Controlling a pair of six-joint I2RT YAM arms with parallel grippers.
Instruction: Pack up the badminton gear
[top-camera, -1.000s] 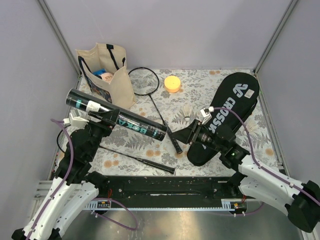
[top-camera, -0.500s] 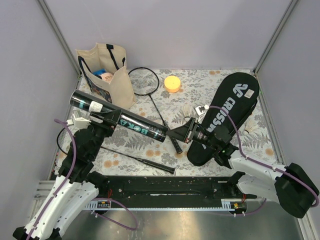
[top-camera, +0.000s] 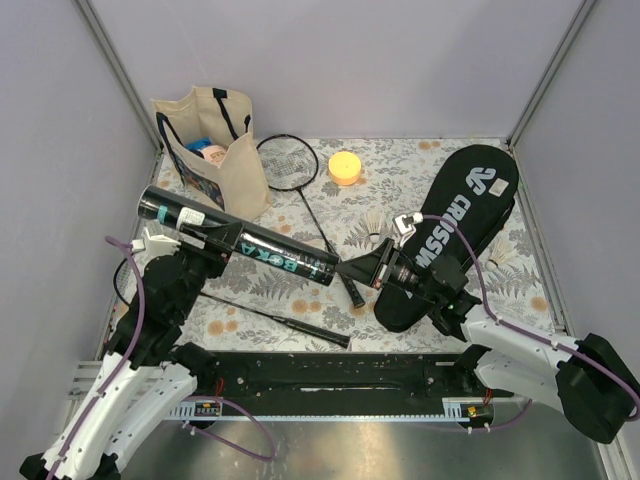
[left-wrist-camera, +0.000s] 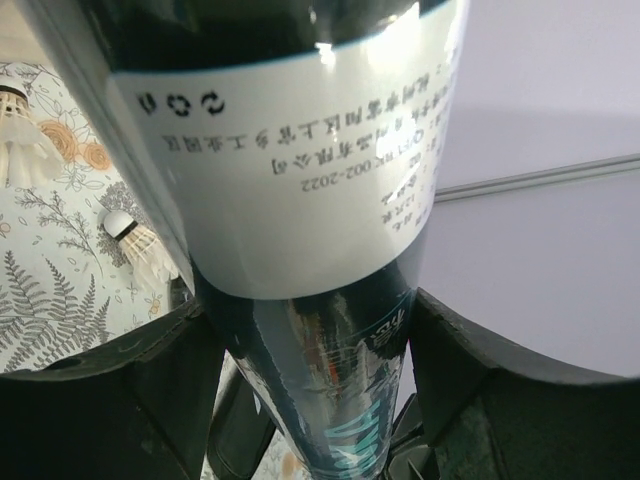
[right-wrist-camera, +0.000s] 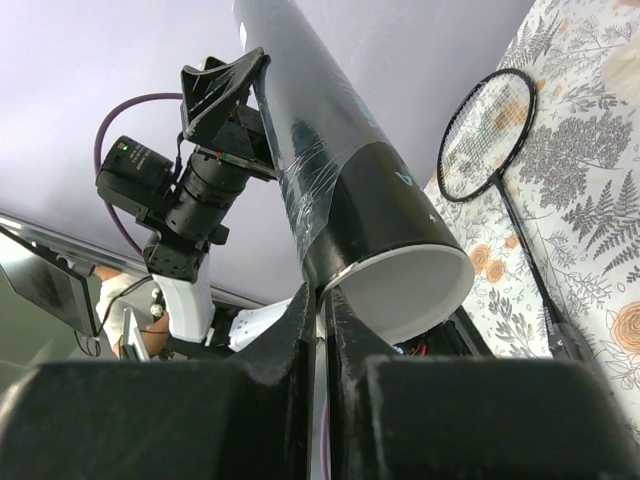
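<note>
CROSSWAY cover (top-camera: 470, 215) lying at 3 o'clock, right arm crossing over it. Tube (top-camera: 262, 252) hanging mid-air at 9 — left gripper (top-camera: 205, 239) clamping its middle, right gripper (top-camera: 347, 268) pinching its open rim. Tote bag (top-camera: 238, 170) sitting at 11; racket (top-camera: 288, 162) passing under the tube — shuttlecock (top-camera: 376, 222) near center.

My left arm (top-camera: 150, 320) rises from the near left corner and leans toward the far side, with the wrist bent over at the top. My left gripper (top-camera: 207, 243) stands wide, its fingers (left-wrist-camera: 110, 390) clamped on either side of the tube (top-camera: 270, 255). My right arm (top-camera: 520, 345) lies low from the near right corner and reaches left, wrist stretched out almost level. My right gripper (top-camera: 347, 268) is pinched nearly together, its fingertips on the lip of the tube's right end.
</note>
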